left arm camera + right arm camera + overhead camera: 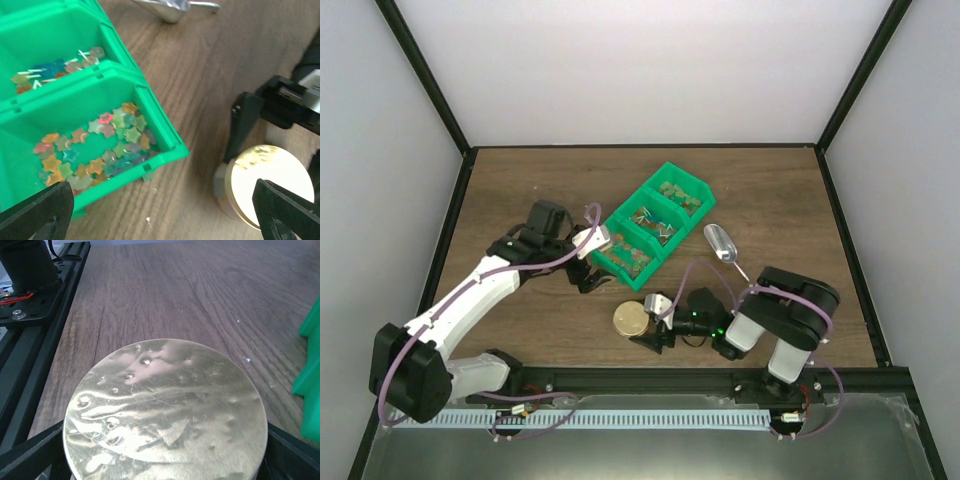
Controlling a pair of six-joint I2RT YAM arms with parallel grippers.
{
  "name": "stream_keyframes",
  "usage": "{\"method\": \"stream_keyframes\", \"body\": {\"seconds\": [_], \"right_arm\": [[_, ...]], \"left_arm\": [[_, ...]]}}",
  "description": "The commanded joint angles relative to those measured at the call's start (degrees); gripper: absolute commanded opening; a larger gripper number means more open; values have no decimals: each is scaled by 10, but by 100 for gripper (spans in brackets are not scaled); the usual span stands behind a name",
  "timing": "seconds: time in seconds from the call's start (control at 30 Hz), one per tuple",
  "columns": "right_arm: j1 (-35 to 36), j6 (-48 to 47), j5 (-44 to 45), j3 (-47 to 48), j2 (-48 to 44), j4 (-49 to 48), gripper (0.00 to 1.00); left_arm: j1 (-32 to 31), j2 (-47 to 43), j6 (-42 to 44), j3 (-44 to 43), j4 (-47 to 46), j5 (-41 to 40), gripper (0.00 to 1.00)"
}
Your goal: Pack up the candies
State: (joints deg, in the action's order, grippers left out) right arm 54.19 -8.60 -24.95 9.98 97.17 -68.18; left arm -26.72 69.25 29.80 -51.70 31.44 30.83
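Operator: Hazards from here, as you judge them?

Observer: Mostly the gold-lidded jar [631, 318]. The right gripper [162, 452] has one finger on each side of the lid, but I cannot tell whether they press it or only flank it. If the squeeze lands off-centre, the jar could skid or tip. It stands near the corner of the green bin [162, 135], so a shove might knock that too.

Operator: And the other arm?

Observer: The left gripper [160, 212] hangs over the bin's nearest compartment with its fingers wide apart and nothing between them. The candies [115, 135] lie loose on that compartment's floor. They are small star shapes in orange, yellow, green and red, and there are more in the next compartment. They are so tiny that pinching would likely scatter them or flick some over the wall. The metal scoop [720, 243] lies on the counter [770, 200] beyond the bin, and neither arm touches it. The two arms also work close together there, so they could bump each other.

Operator: Surface?

Observer: It is a dark wood-grain counter, matte, with a few pale specks [246, 359] near the bin. It looks smooth enough for the jar to slide on.

Operator: Room?

Observer: Plain white walls [640, 60] stand on three sides, with black frame posts [430, 70] at the corners. A black rail [670, 380] runs along the near edge, where the arm bases sit.
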Motion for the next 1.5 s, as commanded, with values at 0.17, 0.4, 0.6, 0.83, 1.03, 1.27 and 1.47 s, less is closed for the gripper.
{"method": "stream_keyframes", "body": {"seconds": [0.17,0.4,0.6,0.83,1.03,1.27,1.47], "right_arm": [[0,-34,-12,73,60,-70,97],[-4,-35,-14,19,39,-92,100],[-5,-34,-9,25,58,-87,100],[-5,-34,11,48,111,-125,97],[-5,-34,37,42,151,-167,95],[-5,-22,33,54,169,-177,94],[-6,-8,26,60,171,-181,96]], "left_arm": [[3,-57,70,55,-10,38,100],[2,-70,161,72,64,54,100],[-12,-44,195,71,80,75,100],[-38,-30,193,97,68,68,100],[-84,-50,165,137,15,43,98],[-111,-44,149,167,-39,-8,100],[-121,-28,128,170,-66,-14,100]]}}
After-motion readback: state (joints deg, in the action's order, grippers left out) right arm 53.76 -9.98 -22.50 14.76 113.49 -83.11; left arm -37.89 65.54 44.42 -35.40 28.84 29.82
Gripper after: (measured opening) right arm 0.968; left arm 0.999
